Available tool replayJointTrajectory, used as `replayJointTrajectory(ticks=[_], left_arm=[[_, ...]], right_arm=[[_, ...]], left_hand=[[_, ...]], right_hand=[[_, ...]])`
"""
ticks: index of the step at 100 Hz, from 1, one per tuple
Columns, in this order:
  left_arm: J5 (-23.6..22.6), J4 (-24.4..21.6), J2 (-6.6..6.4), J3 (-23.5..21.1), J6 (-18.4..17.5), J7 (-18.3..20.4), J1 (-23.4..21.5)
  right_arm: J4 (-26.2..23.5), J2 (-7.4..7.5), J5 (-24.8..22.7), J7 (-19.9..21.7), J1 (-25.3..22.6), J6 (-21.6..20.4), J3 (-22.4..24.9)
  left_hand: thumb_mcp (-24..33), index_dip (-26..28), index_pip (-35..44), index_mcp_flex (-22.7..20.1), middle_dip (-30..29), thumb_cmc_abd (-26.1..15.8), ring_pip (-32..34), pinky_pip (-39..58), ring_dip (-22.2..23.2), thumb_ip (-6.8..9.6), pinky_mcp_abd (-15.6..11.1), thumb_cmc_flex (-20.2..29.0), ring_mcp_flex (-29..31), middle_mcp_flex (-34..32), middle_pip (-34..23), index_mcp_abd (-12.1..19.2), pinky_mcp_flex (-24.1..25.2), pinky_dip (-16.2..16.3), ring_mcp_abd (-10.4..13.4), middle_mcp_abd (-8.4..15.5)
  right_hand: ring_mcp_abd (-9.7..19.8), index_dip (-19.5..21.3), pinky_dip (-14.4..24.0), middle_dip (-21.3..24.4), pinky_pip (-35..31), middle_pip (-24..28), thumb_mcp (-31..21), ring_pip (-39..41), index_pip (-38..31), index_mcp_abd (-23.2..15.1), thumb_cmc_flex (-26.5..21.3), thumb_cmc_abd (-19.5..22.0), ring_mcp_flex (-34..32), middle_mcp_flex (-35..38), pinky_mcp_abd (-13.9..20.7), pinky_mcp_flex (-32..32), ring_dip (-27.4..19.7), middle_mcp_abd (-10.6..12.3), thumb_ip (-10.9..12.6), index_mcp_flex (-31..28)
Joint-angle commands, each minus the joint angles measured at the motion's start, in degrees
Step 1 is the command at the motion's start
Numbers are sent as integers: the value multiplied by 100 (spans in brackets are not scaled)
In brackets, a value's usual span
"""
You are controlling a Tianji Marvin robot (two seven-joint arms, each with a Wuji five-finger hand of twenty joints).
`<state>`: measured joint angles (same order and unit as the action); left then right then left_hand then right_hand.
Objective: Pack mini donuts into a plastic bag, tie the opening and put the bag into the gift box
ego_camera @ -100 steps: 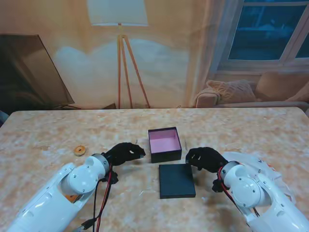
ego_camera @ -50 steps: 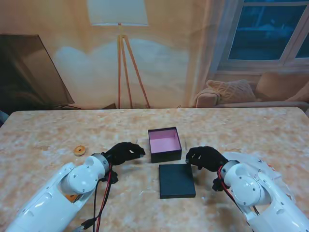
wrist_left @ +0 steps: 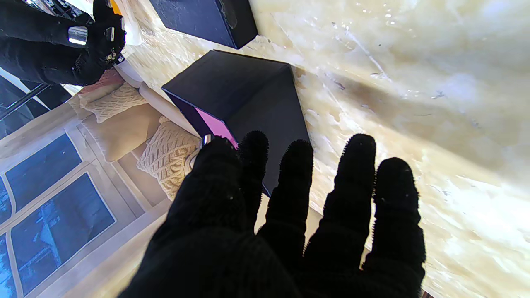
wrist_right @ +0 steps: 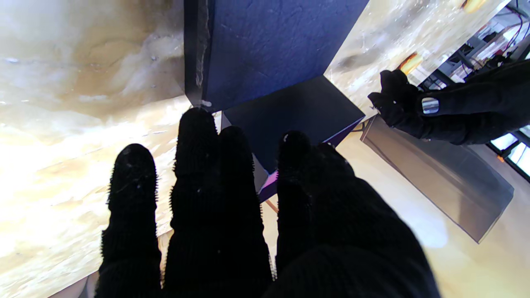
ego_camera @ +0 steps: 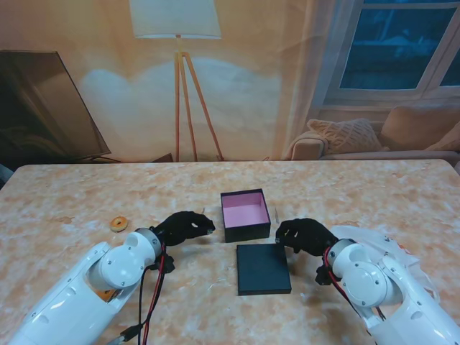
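The open gift box [ego_camera: 244, 214], black outside and pink inside, stands at the table's middle; it also shows as the box [wrist_left: 248, 95] and the box [wrist_right: 298, 111]. Its flat black lid [ego_camera: 263, 268] lies just nearer to me. My left hand [ego_camera: 185, 227] hovers left of the box with its fingers [wrist_left: 298, 178] stretched toward the box and nothing in them. My right hand [ego_camera: 302, 234] sits right of the box by the lid's far corner, its fingers [wrist_right: 198, 165] likewise extended and bare. One mini donut [ego_camera: 118, 223] lies farther left. A plastic bag lies at the right, partly behind my right arm.
The lid [wrist_right: 269, 41] lies close under my right fingertips. Red and black cables [ego_camera: 154, 295] hang along my left forearm. The marble table [ego_camera: 359, 194] extends wide on both sides. A lamp tripod, a dark panel and a sofa stand beyond its far edge.
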<state>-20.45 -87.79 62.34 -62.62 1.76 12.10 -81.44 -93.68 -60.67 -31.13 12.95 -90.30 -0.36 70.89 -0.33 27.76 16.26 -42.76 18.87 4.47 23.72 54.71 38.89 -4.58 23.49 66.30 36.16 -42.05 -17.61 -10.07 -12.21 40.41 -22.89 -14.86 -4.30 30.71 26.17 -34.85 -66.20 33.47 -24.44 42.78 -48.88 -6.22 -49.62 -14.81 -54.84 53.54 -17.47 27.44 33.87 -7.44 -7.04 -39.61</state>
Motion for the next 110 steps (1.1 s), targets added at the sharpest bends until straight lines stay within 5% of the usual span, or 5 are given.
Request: replayJointTrajectory(ticks=[1,45,68,86,110], left_arm=[[-10,-48,7,0,-6,99,-21],[10,-52,-9,35,107,196,-3],[27,-45,-11,48,125,216,8],[41,-26,-11,90,157,239,44],[21,-32,-13,94,163,236,41]], right_arm=[[-84,20,-45,258,-7,-32,37],[-655,229,-679,1312,-47,53,663],[-1076,296,-1507,1674,-427,-151,1301],[-1374,289,-2165,1776,-831,-153,1861],[-1494,191,-3313,1192,-1303,-181,2350]], left_hand=[[-44,40,89,-39,27,32,49,10,-13,43,-7,189,9,63,-31,126,35,-33,-19,69],[-47,33,74,-24,18,22,36,-12,-17,43,-10,183,-4,84,-12,131,48,-40,-35,78],[-48,35,72,-21,16,20,34,-17,-16,43,-9,184,-8,83,-9,136,50,-41,-33,81],[-48,36,69,-21,16,20,38,-23,-13,44,-5,185,-1,86,-7,130,55,-41,-42,74],[-50,37,65,-14,15,19,33,-27,-14,43,0,183,-7,92,-6,134,57,-39,-35,86]], right_hand=[[72,24,47,2,5,18,84,55,-176,-239,-90,193,-138,138,-79,1,112,136,11,-119],[55,-13,36,35,51,-84,131,-61,-89,-231,-63,196,-16,5,-63,-54,75,96,10,35],[67,-57,29,54,93,-155,195,-141,2,-202,3,166,29,-52,-55,-98,56,105,20,187],[26,-122,33,72,145,-268,242,-242,107,-115,42,88,177,-202,-25,-191,43,62,66,368],[138,-253,95,-100,163,-156,99,7,236,84,139,-251,195,-261,43,-196,256,126,108,596]])
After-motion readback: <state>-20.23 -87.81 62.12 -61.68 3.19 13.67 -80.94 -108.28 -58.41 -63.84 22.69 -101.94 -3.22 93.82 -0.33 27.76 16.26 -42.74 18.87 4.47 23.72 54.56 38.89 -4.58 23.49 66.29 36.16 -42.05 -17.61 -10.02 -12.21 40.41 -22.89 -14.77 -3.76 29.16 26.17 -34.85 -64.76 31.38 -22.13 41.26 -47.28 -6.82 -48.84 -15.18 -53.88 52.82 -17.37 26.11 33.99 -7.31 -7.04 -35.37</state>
